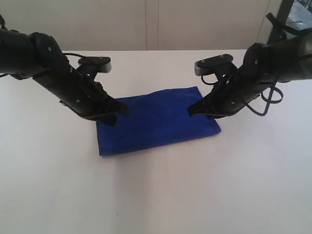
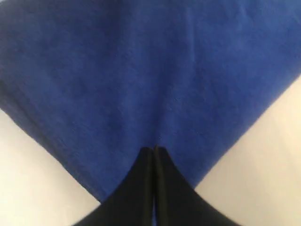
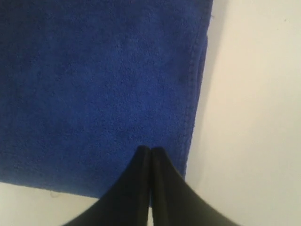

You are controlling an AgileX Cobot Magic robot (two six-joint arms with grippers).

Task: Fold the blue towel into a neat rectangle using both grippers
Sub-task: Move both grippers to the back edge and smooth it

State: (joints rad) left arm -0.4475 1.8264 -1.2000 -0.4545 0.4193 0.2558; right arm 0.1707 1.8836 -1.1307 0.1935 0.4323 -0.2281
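A white tabletop (image 1: 156, 195) fills the lower and middle of the exterior view, smooth and matte. Its far edge runs straight across the upper part of the frame. Behind it stands a pale beige wall (image 1: 97, 24), split by thin vertical seams (image 1: 146, 24) just left of upper centre. In the upper right corner a dark upright post (image 1: 284, 12) borders a bright patch too blurred to identify. The light is soft and even, leaving faint grey shadows on the table.
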